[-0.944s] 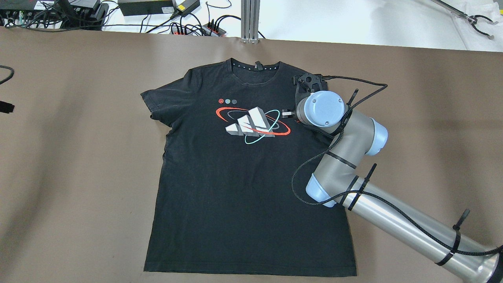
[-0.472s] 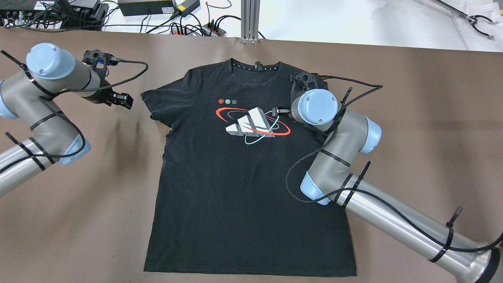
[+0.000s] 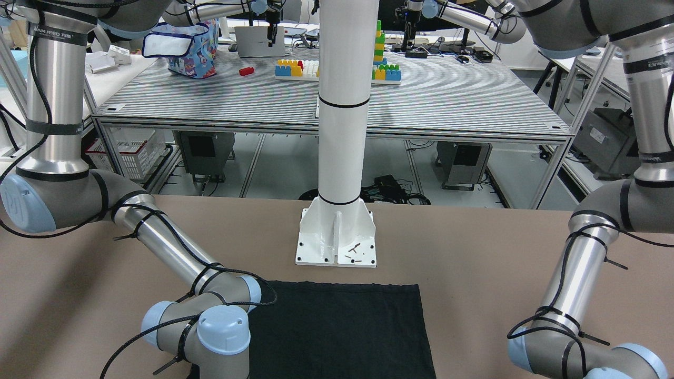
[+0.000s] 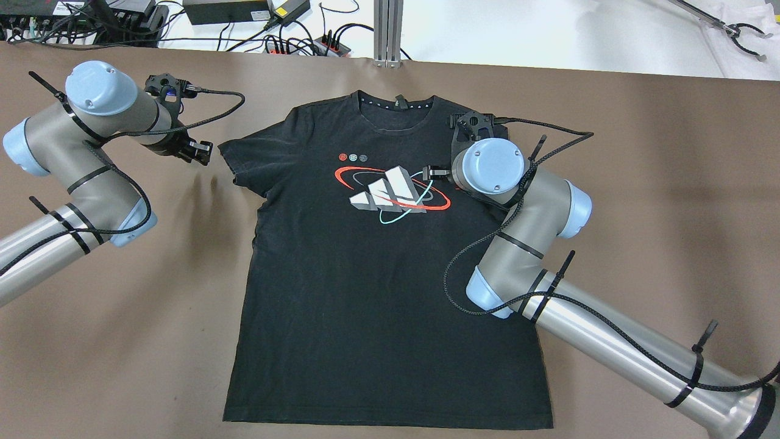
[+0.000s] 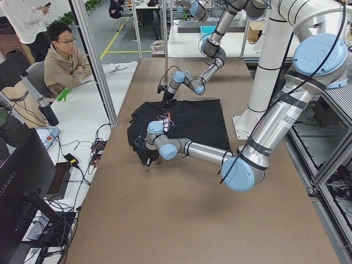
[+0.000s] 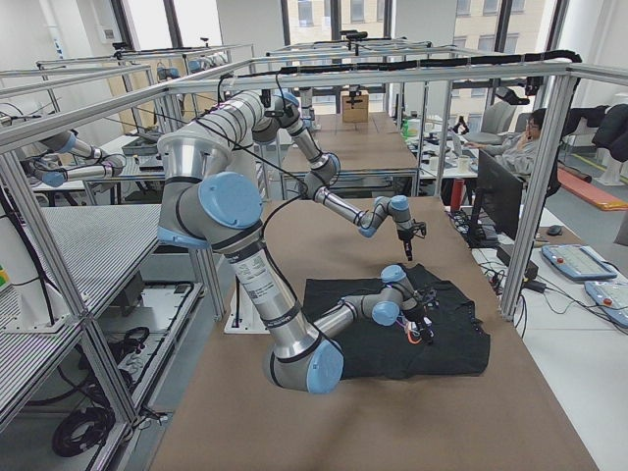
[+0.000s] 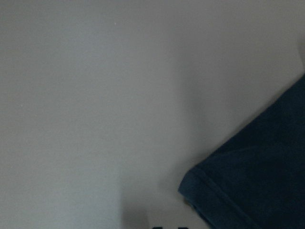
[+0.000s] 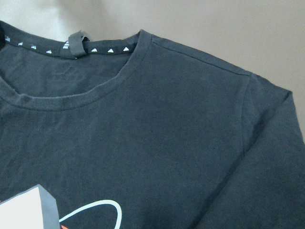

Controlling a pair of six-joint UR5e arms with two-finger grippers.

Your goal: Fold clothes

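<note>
The clothes are one black T-shirt (image 4: 378, 292) lying flat, front up, on the brown table, with a red, white and teal print on the chest. Its hem end shows in the front-facing view (image 3: 337, 326). My left gripper (image 4: 200, 153) hovers just off the shirt's right sleeve tip, its two fingers apart and holding nothing; the sleeve corner (image 7: 257, 186) fills the left wrist view's lower right. My right gripper (image 4: 431, 173) hangs over the chest beside the print, mostly hidden under its wrist, so its state is unclear. The collar and shoulder (image 8: 167, 143) show in the right wrist view.
A white post base (image 3: 336, 242) stands on the table by the shirt's hem. Cables and power strips (image 4: 292, 42) line the far edge. A seated person (image 5: 63, 60) and a monitor (image 6: 510, 196) are beyond that edge. Bare brown table (image 4: 670, 183) flanks the shirt.
My left arm has come in from the left and moved right toward the sleeve. My right gripper shifted slightly left over the chest, then held still. The shirt has not moved.
</note>
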